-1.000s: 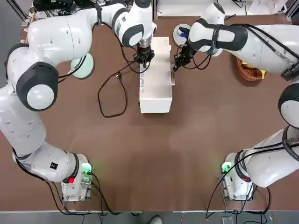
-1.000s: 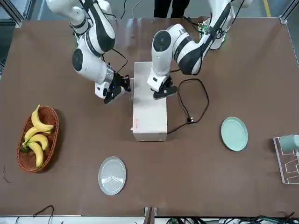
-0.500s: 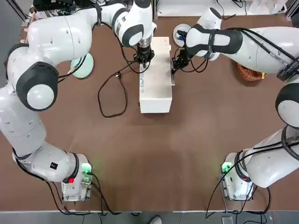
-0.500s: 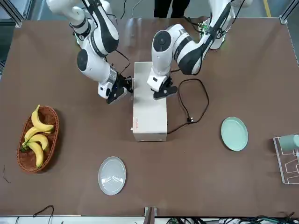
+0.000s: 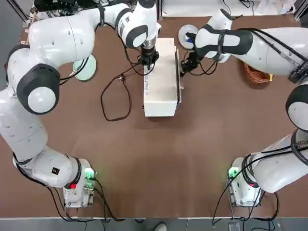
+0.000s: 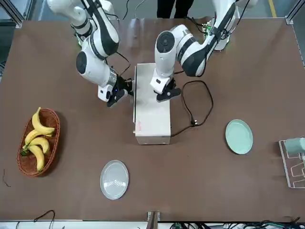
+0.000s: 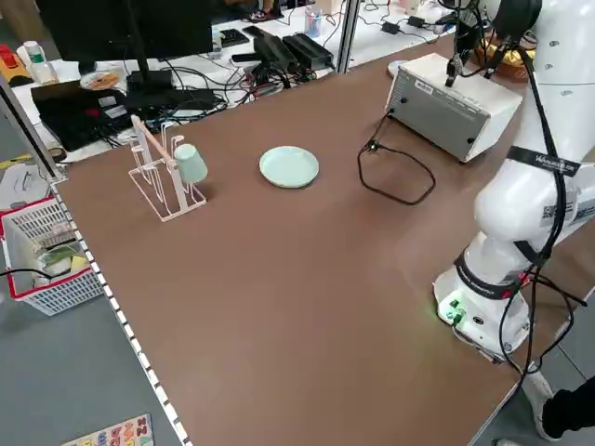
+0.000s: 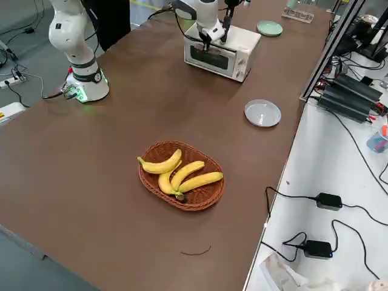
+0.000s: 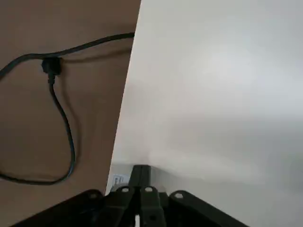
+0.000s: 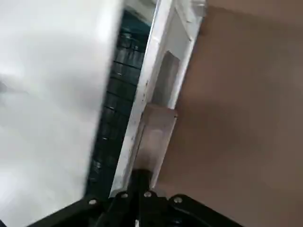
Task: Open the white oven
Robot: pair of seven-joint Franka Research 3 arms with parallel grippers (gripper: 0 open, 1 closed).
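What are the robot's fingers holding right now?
Nothing. The left gripper is shut and presses down on the oven's top. The right gripper is shut too, its tips at the door handle, with the door cracked open.

We see a wicker basket (image 8: pixel 159 183) holding four bananas (image 8: pixel 180 172) near the middle of the brown tabletop (image 8: pixel 91 157). Farther back, the white oven (image 8: pixel 221 43) stands with a robot arm's end effector (image 8: pixel 207 37) at its front. A clear plate (image 8: pixel 262 113) lies between oven and basket, and a green plate (image 8: pixel 269 28) sits beyond the oven.
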